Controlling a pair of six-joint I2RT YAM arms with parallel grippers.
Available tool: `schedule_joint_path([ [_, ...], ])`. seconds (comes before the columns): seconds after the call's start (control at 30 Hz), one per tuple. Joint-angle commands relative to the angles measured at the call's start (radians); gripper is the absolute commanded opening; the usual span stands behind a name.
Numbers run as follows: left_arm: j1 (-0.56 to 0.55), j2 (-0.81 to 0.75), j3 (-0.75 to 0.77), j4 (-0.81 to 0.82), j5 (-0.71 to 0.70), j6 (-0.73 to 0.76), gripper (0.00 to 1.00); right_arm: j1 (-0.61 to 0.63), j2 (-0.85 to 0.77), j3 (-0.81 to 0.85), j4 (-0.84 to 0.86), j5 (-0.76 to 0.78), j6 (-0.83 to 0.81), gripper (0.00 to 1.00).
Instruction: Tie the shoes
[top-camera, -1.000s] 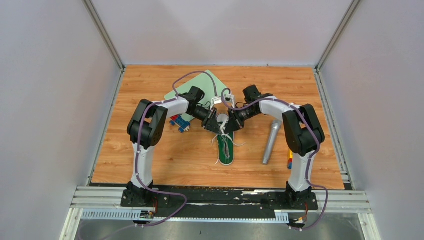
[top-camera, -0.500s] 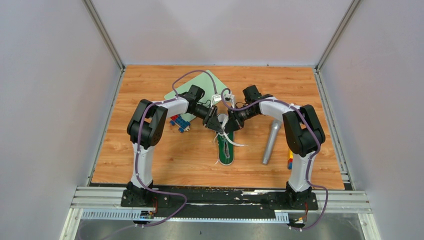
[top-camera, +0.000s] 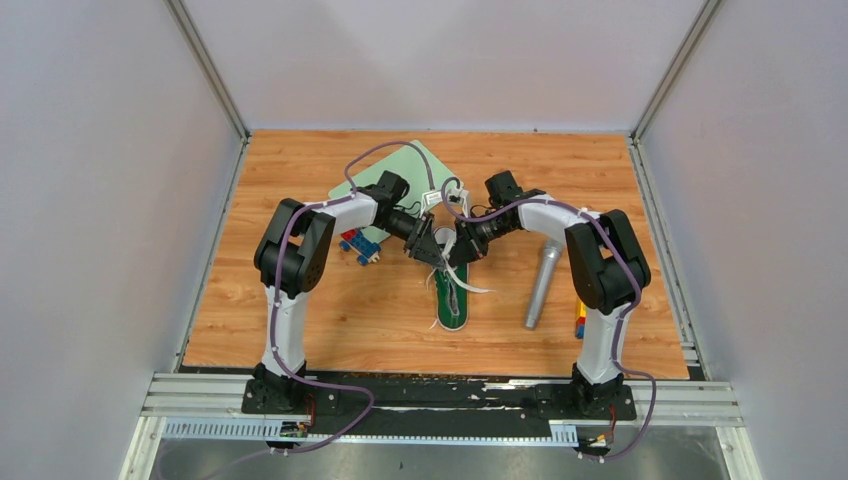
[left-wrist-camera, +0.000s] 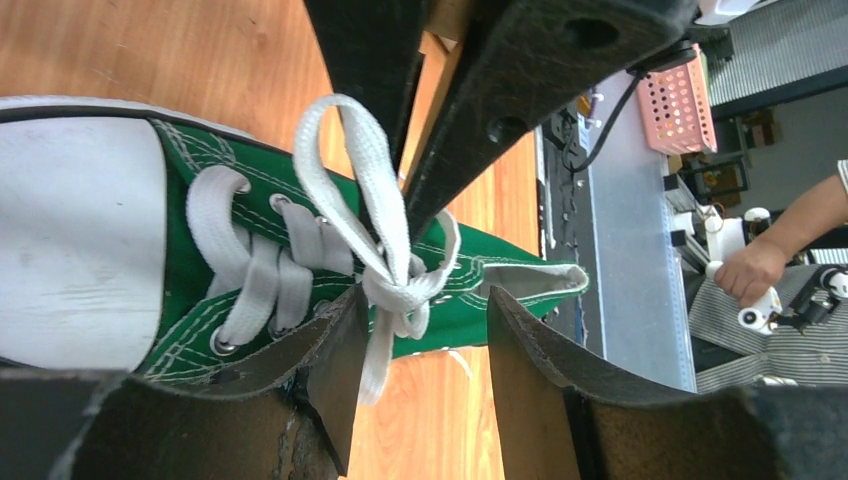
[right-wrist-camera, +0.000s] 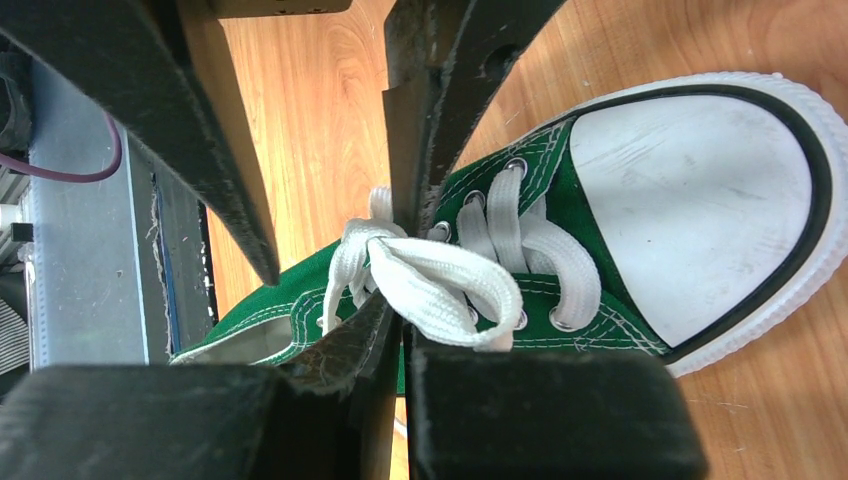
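At the left gripper (left-wrist-camera: 425, 320): opened wider over the last second, now spread apart and holding nothing, with the knot (left-wrist-camera: 405, 290) of the white laces (left-wrist-camera: 250, 280) sitting loose in the gap. At the right gripper (right-wrist-camera: 402, 335): no change, pressed tight together, pinching one loop (right-wrist-camera: 450, 280) of lace close to the knot. Probably a letting-go after a pull on the bow, so looks like the tying nearly done, with maybe one last tug and a letting-go on the right side left to do. Out from the grippers, to the green shoe (top-camera: 452, 305): flat on the wooden table (top-camera: 330, 310), near the grey microphone (top-camera: 540, 285), on its left-arm side, lying about the same way and not touching. Same spot beside the microphone as a second ago. Changed too: a white lace end (top-camera: 472, 287), now lying out flat toward the microphone, neater than the messy strands there before. Hard to tell: the tightness of the knot, and whether two full loops or only one, with just one clear from either wrist camera. From above, far end of the shoe hidden under both grippers, level with the far end of the microphone. Heel end cut short in both wrist views. Toy blocks (top-camera: 358, 245) and a green mat (top-camera: 400, 165), well away from the microphone past the left arm, both partly covered.
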Motion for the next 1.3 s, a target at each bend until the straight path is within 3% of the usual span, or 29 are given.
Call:
schedule_joint_path([
  [0.0,-0.006,-0.008,0.036,-0.076,0.079,0.078,0.55,0.014,-0.042,-0.002,0.024,0.004,0.003,0.06],
  [0.33,-0.010,0.008,0.029,0.076,0.010,-0.130,0.56,0.014,-0.047,-0.001,0.027,0.008,0.006,0.06],
  [0.63,-0.023,0.022,0.026,0.126,-0.008,-0.195,0.47,0.013,-0.047,-0.006,0.029,0.008,0.011,0.06],
  [0.83,-0.027,0.033,0.028,0.141,-0.001,-0.209,0.30,0.014,-0.043,0.005,0.031,0.009,0.017,0.06],
  [0.9,-0.027,0.037,0.027,0.143,0.006,-0.209,0.20,0.014,-0.042,0.008,0.030,0.012,0.017,0.06],
  [0.97,-0.028,0.034,0.026,0.137,0.007,-0.201,0.02,0.012,-0.044,0.011,0.029,0.020,0.019,0.06],
  [1.27,-0.028,0.011,0.050,0.070,-0.127,-0.108,0.00,-0.016,-0.053,0.022,0.016,0.006,0.042,0.06],
])
